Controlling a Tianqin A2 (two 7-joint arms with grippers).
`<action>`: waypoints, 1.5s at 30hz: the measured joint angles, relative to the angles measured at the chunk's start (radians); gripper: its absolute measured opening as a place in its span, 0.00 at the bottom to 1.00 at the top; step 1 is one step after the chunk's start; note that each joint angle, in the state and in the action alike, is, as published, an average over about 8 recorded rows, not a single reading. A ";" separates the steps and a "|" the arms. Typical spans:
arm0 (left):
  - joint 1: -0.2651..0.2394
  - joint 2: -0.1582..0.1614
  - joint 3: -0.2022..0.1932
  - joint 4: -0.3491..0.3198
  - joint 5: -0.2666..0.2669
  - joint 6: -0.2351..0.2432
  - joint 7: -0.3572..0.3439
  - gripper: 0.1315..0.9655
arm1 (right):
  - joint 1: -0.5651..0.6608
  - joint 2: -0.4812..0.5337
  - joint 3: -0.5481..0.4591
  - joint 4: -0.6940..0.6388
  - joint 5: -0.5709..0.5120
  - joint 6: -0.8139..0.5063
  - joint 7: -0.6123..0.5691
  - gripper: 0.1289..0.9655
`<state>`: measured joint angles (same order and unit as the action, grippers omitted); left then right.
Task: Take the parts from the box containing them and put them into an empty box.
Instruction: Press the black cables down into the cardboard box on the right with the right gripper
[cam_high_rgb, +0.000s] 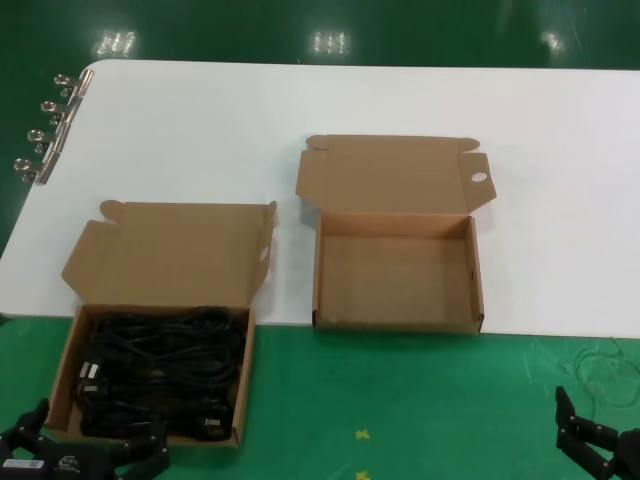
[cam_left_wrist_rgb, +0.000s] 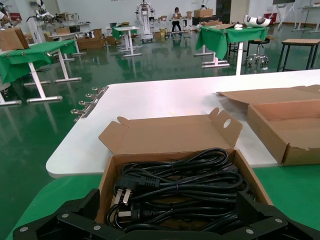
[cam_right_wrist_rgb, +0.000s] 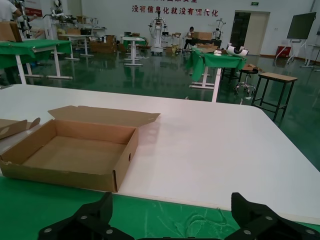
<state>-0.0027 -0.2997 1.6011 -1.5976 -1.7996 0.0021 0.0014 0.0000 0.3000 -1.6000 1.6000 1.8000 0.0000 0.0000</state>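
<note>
Left hand (cam_high_rgb: 85, 462) hangs spread at the lower left, before the cords (cam_high_rgb: 160, 370), ready to reach in; right hand (cam_high_rgb: 598, 445) waits released, lower right.

Big robotics lab or factory test hall, by the look of it. Glossy green floor (cam_right_wrist_rgb: 165, 75) stretching far back, rows of white-legged work tables (cam_left_wrist_rgb: 40, 55) draped in green cloth. More robots on stands at the far end (cam_right_wrist_rgb: 158, 30), someone seated beside them (cam_right_wrist_rgb: 191, 34). Red lettering along the white back wall (cam_right_wrist_rgb: 182, 9). Cardboard cartons piled on distant tables (cam_right_wrist_rgb: 102, 46), a dark screen on a stand off to one side (cam_right_wrist_rgb: 301, 25). Up close, a white tabletop (cam_high_rgb: 200, 130) with binder clips (cam_high_rgb: 45, 135) along its edge.
</note>
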 joint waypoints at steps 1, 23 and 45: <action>0.000 0.000 0.000 0.000 0.000 0.000 0.000 1.00 | 0.000 0.000 0.000 0.000 0.000 0.000 0.000 0.87; 0.000 0.000 0.000 0.000 0.000 0.000 0.000 1.00 | 0.000 0.000 0.000 0.000 0.000 0.000 0.000 0.41; 0.001 -0.025 0.016 -0.016 -0.010 -0.010 0.000 1.00 | 0.000 0.000 0.000 0.000 0.000 0.000 0.000 0.14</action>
<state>-0.0022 -0.3246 1.6174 -1.6140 -1.8098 -0.0080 0.0009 0.0000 0.3000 -1.6000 1.6000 1.8000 0.0000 0.0000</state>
